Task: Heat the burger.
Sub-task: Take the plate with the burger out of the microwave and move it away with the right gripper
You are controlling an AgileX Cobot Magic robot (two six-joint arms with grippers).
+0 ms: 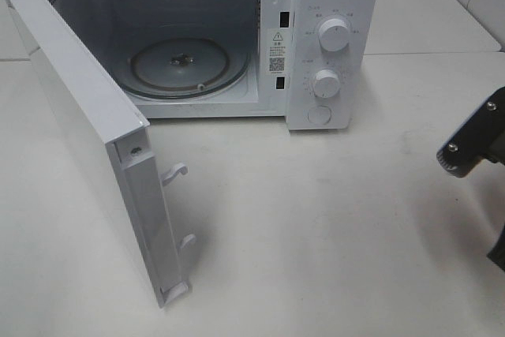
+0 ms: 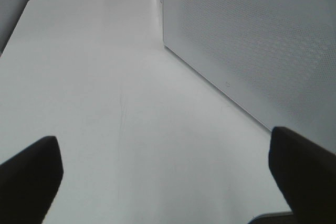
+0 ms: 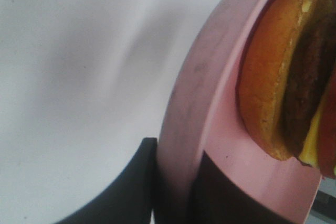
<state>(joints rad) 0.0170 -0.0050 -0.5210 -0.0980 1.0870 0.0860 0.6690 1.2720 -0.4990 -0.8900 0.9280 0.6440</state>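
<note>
Microwave (image 1: 237, 37) upper centre of frame, door (image 1: 87, 140) swung wide. Right hand (image 3: 176, 182) clamped on pink plate (image 3: 210, 129) rim; burger (image 3: 286, 77) on plate, apparently tilted. Left hand (image 2: 168, 177) released over worktop (image 2: 105, 103).

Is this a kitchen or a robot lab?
Probably a robot lab set up like a kitchen corner: a white microwave with its door open sits on a bare white table, and a black end effector pinches a pink round plate carrying a burger.
</note>
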